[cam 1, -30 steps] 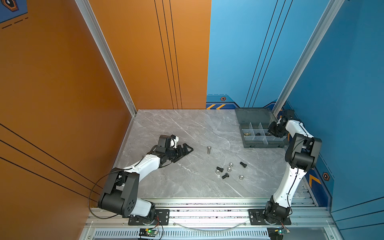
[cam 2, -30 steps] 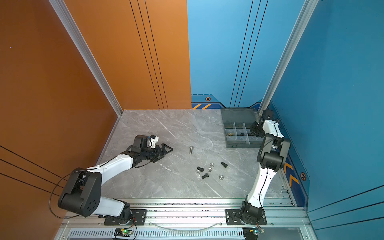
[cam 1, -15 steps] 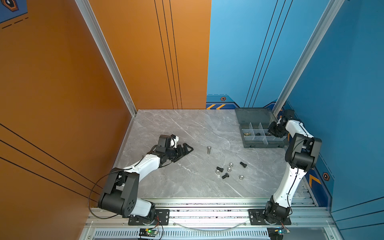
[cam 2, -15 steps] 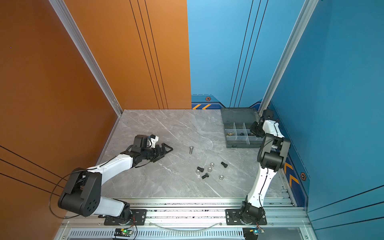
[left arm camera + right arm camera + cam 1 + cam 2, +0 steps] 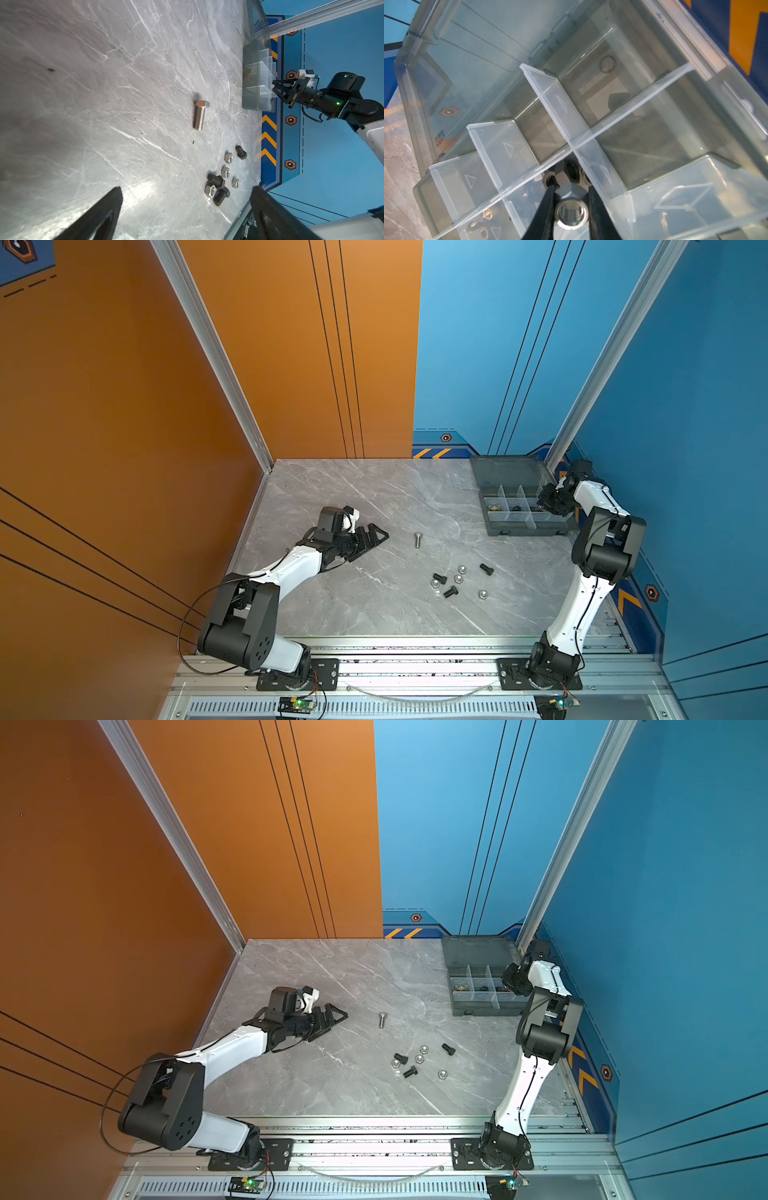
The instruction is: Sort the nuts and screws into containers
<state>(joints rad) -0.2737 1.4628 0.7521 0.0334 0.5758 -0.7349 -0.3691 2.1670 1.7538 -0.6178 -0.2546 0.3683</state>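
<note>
- Both top views: grey bench (image 5: 353, 497), smoky box (image 5: 528, 531) at the far right, lid (image 5: 505, 470) open on the far side.
- Left gripper (image 5: 379, 534): low over the left part of the bench, well apart from every bolt and nut.
- Long silver bolt (image 5: 417, 539): lying alone near the middle, between the left gripper and the box.
- Nearer and a bit right: three black bolts (image 5: 439, 578) and four silver nuts (image 5: 458, 578) in a little bunch, loose on the bench.
- Right gripper (image 5: 543, 499): over the right end of the box; too small here to tell how the jaws stand.
- In the box: small compartments (image 5: 509, 516) split by pale dividers (image 5: 501, 492), brass wing nuts (image 5: 494, 506) in a left one, dark nuts (image 5: 516, 508) just beside.
- Left wrist view: jaws of the left gripper spread wide, nothing between them, with the long silver bolt (image 5: 200, 115) flat on the bench ahead, box and right gripper farther off.
- Right wrist view: jaws of the right gripper clenched on one shiny nut (image 5: 572, 212), threaded hole facing the camera.
- Held over the box, with the dark nuts (image 5: 571, 171) in the compartment just behind it.
- Brass wing nuts (image 5: 482, 217) in the compartment next to that one; one dark lump (image 5: 618, 99) alone in a compartment across the long divider.
</note>
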